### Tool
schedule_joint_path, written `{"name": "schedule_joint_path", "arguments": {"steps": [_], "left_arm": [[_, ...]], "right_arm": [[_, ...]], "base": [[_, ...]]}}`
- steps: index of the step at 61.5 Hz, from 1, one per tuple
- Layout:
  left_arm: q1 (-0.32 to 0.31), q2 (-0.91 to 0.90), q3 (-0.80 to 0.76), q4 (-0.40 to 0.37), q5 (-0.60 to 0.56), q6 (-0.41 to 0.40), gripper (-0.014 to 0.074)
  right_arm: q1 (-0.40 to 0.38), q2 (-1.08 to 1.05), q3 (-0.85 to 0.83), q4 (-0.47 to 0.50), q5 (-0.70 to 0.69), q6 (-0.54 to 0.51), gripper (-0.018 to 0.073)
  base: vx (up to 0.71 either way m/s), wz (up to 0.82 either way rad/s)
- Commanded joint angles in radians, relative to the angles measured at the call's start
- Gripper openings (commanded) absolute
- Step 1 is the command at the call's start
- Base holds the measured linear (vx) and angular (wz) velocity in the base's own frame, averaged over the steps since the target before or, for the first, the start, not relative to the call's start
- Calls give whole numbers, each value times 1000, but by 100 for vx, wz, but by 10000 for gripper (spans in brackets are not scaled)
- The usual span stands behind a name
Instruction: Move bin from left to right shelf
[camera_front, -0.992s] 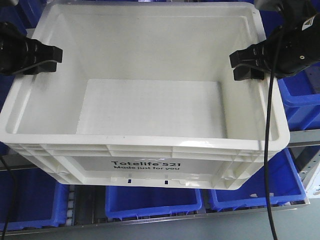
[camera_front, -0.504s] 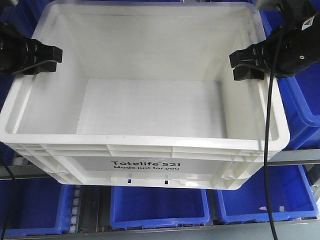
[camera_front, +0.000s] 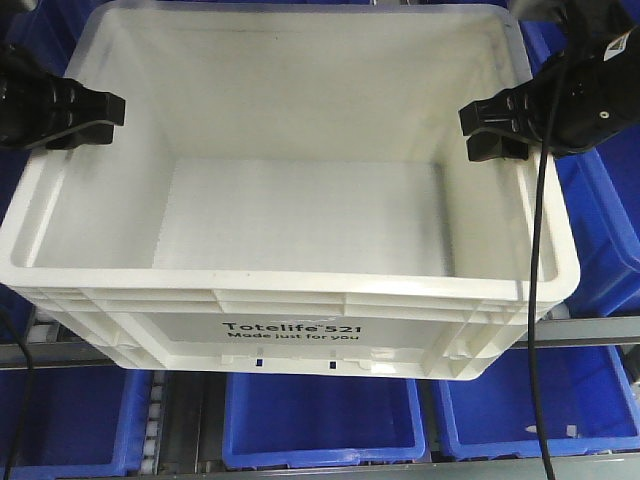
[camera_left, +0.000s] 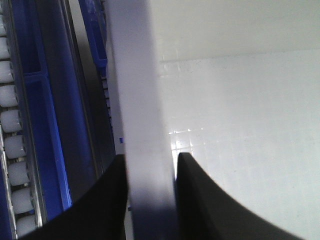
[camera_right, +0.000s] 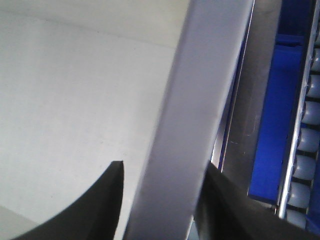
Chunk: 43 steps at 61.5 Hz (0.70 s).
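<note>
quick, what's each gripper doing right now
Left gripper: shut on the bin, clamping its left rim.
Right gripper: shut on the bin, clamping its right rim.

Count from the front view:
- White bin (camera_front: 300, 320): one.
- Black tools: two, the left tool (camera_front: 100, 118) and the right tool (camera_front: 480, 135).
- Blue bins (camera_front: 320, 425): three in the near lower row. More show at the right and far left, partly hidden, so the total is unclear.

Bin (camera_front: 290, 300) — "Totelife 521 Made just for you"
</note>
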Motion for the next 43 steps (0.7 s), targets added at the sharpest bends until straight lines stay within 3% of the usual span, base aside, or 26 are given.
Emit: {"name": "schedule_joint_path", "arguments": {"steps": [1,43], "left_arm": [[-6,-52,-42,-42,-89,32,-5],[-6,-52,-42,-42,-89,32,-5]], "right_arm": [[-5,-39,-40,-1,-87,-23,-4],[-5,-39,-40,-1,-84,-23,-4]], "base": [[4,3],[4,5]]}}
